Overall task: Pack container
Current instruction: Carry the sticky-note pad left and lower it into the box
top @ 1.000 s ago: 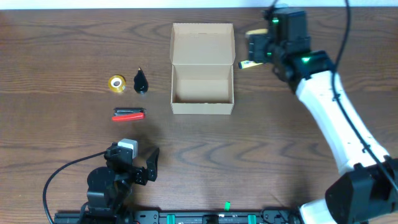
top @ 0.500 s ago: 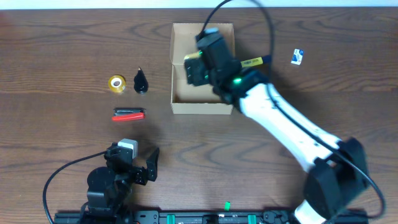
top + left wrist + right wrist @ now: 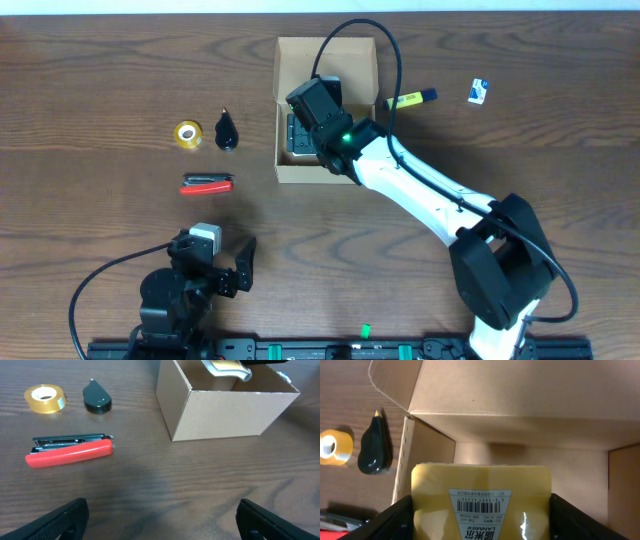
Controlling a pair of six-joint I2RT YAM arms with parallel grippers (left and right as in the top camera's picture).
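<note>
At the bottom left of the overhead view the left hand (image 3: 232,272) hovers spread wide and empty above the worktop (image 3: 100,60). Beyond it lie a red stapler (image 3: 207,184), a tape roll (image 3: 187,134) and a black teardrop piece (image 3: 226,131), all outside the container (image 3: 326,173), which sits top centre with its flap open. The right hand (image 3: 300,132) reaches inside it, closed on a yellow packet (image 3: 481,495) that looks not yet released. A yellow marker (image 3: 410,99) and a small card (image 3: 478,91) wait at the upper right. A second ago this hand was outside, right of the box; packing has barely begun.
</note>
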